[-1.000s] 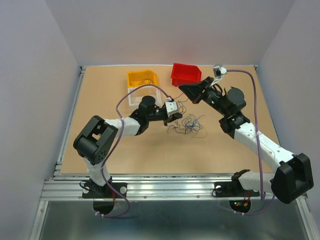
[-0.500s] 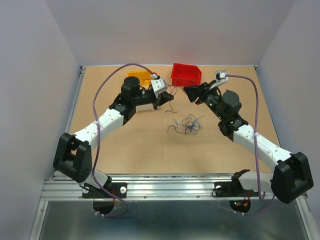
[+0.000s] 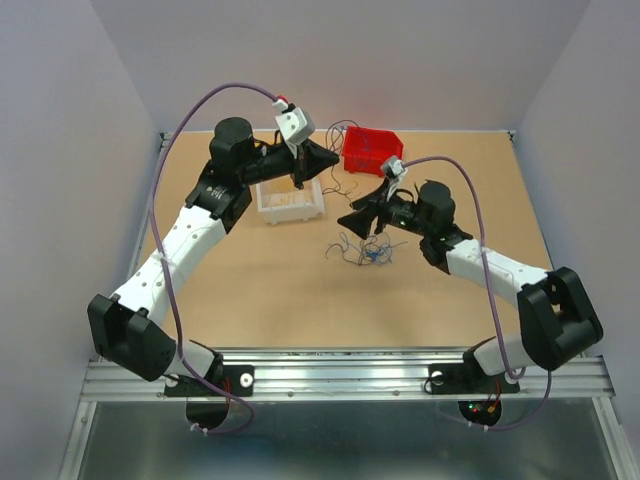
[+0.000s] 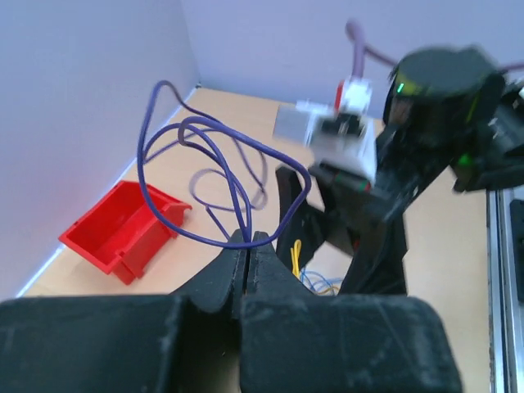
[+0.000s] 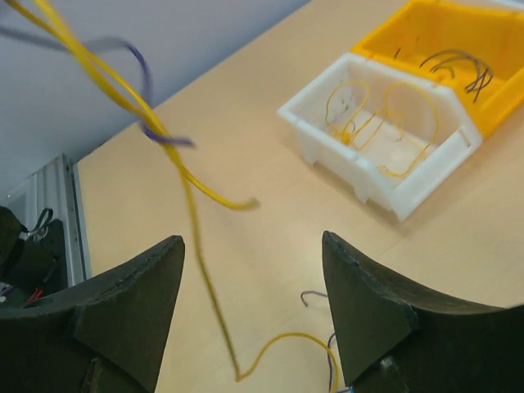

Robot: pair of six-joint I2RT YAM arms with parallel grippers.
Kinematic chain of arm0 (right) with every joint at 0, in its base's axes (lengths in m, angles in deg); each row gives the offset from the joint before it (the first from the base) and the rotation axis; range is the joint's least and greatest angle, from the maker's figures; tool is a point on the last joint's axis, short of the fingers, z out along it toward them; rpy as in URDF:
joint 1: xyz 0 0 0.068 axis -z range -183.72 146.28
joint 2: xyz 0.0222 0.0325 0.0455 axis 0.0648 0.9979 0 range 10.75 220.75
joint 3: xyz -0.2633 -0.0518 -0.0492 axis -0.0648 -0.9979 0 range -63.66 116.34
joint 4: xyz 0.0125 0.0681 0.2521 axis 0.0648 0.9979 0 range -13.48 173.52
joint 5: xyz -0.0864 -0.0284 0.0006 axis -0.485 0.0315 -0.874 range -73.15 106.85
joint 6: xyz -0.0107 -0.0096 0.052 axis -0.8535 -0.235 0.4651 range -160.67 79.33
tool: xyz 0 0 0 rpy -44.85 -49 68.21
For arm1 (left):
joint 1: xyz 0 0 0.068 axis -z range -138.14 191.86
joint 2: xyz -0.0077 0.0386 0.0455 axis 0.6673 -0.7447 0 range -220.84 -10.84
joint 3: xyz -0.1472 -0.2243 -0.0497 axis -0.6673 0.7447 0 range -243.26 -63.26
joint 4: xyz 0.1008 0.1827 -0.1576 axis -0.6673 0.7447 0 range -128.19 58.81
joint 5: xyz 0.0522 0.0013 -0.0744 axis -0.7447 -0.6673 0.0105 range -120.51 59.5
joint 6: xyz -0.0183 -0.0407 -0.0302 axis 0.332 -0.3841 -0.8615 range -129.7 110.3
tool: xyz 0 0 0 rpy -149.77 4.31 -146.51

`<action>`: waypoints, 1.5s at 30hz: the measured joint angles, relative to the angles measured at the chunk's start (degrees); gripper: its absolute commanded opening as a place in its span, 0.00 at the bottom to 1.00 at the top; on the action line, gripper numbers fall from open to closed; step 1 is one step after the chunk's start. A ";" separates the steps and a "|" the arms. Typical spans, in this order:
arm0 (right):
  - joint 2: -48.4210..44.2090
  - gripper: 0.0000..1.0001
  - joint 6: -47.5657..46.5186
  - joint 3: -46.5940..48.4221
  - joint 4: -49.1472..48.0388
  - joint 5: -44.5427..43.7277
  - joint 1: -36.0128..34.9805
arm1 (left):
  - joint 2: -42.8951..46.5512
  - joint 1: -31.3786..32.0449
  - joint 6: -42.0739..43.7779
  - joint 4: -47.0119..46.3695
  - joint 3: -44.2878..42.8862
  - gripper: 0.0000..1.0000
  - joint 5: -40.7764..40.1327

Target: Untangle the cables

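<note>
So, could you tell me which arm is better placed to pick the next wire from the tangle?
Right. The right claw is open beside the tangle; the left claw is shut on a blue-violet wire by the red bin.

The table top is presented as a matt, light-brown board of wood-fibre appearance. The red bin, the yellow bin and the white bin are moulded in smooth plastic; a slight sheen is seen on the red one, and the white one looks faintly translucent. The fingers of the left gripper and of the right gripper are finished in matt black with a fine, grainy texture. The purple cable and the yellow cable are covered with smooth insulation. The rail is formed of ribbed, bare, silvery metal. The arm links are shelled in smooth white plastic.
</note>
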 measured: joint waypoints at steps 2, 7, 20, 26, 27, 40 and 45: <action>3.45 0.26 -0.96 0.09 -0.11 3.67 0.00 | 0.00 0.00 -0.57 1.18 -2.19 0.00 -1.05; 7.72 0.01 -1.07 0.09 0.76 6.64 0.00 | 0.00 0.00 -0.63 3.98 -6.97 0.00 -5.05; 2.32 0.01 -0.92 3.61 20.65 -23.52 -0.11 | -15.12 -12.81 -0.31 8.90 -30.95 0.00 -22.14; -2.73 0.01 -0.37 3.61 26.18 -37.64 -0.11 | -23.10 -13.94 0.13 10.10 -36.52 0.00 -24.96; -3.17 0.00 -0.35 3.61 26.51 -39.39 -0.11 | -24.04 -14.10 0.28 10.19 -37.05 0.00 -25.00; -3.23 0.00 0.17 3.61 28.46 -44.89 -0.11 | -38.91 -16.46 7.82 9.66 -40.37 0.00 -19.21; -3.23 0.01 0.46 3.61 28.52 -45.03 -0.11 | -41.81 -16.85 15.02 9.70 -39.28 0.00 -15.13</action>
